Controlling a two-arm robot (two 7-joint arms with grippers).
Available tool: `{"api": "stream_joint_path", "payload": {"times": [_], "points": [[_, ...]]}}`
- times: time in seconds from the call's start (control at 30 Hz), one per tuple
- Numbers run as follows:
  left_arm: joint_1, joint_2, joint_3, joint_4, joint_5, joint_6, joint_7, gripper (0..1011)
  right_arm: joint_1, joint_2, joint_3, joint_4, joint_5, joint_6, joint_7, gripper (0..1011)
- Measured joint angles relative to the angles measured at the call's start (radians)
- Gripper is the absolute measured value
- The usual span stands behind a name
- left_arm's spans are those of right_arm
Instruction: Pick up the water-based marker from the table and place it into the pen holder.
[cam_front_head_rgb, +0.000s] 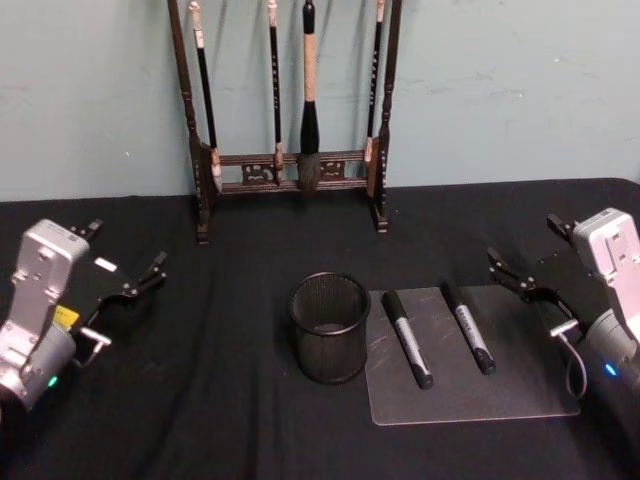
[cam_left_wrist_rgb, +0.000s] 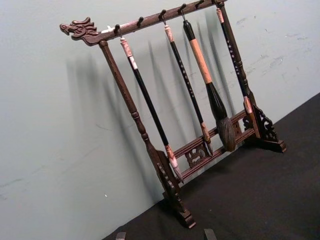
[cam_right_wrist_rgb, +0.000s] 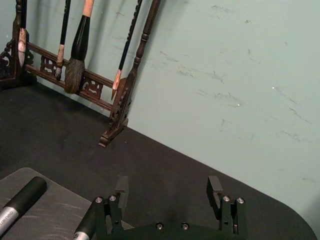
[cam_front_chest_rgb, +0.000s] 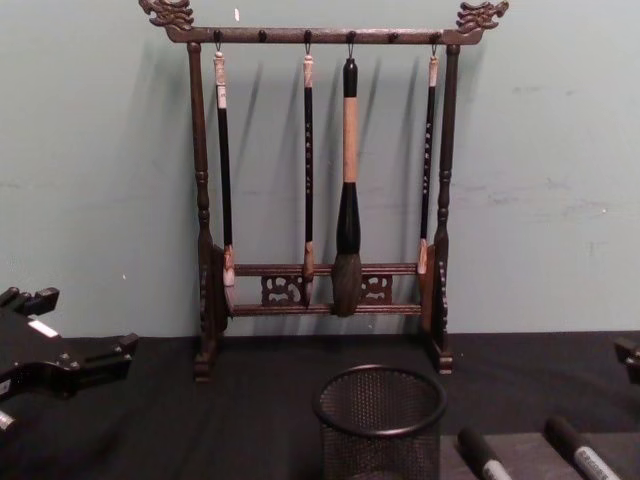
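Two black markers with grey labels lie side by side on a grey mat (cam_front_head_rgb: 520, 385): one marker (cam_front_head_rgb: 408, 338) nearer the pen holder, the other marker (cam_front_head_rgb: 469, 327) to its right. The pen holder (cam_front_head_rgb: 330, 355) is a round black mesh cup standing left of the mat, also in the chest view (cam_front_chest_rgb: 380, 430). My right gripper (cam_front_head_rgb: 522, 240) hovers open to the right of the markers, its fingers (cam_right_wrist_rgb: 215, 186) apart with nothing between them. My left gripper (cam_front_head_rgb: 128, 247) stands open at the far left, away from the cup.
A tall dark wooden brush rack (cam_front_head_rgb: 290, 170) with several hanging brushes stands at the back of the black table against the green wall, behind the cup. The left wrist camera faces this rack (cam_left_wrist_rgb: 200, 150).
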Motion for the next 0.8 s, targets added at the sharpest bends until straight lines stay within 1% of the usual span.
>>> {"api": "stream_joint_path", "payload": {"times": [0.8], "points": [[0.0,0.0,0.0,0.0,0.0,0.0,0.0,1009,0.0,0.0,0.0,0.0,0.0,0.0,0.0,1002]]}}
